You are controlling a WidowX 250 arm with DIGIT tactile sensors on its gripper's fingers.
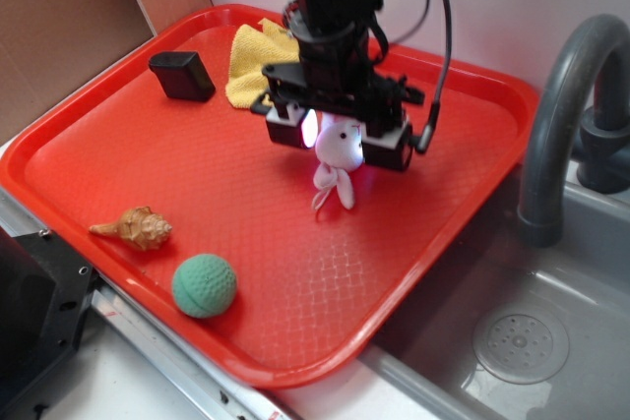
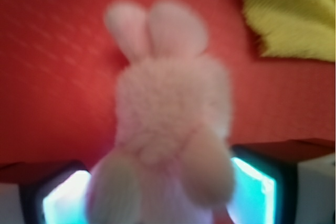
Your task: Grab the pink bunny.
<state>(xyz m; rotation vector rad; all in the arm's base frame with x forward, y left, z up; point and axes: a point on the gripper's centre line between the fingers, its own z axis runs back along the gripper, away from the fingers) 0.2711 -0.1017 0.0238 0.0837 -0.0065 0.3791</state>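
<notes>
The pink bunny (image 1: 338, 156) is a pale-pink plush with two ears and thin limbs. In the exterior view it sits between my two open fingers on the middle of the red tray (image 1: 118, 145), its limbs resting on the tray floor. My gripper (image 1: 338, 143) is open around the bunny's upper body, with lit pads on both sides. In the wrist view the bunny (image 2: 168, 114) fills the centre, blurred and very close. My gripper (image 2: 163, 198) has glowing cyan pads (image 2: 252, 192) beside both flanks.
A yellow cloth (image 1: 258, 58) and a black block (image 1: 182, 76) lie at the tray's back. A tan seashell (image 1: 136, 228) and a green ball (image 1: 204, 285) lie at the front left. A grey faucet (image 1: 561, 115) and sink (image 1: 522, 341) are on the right.
</notes>
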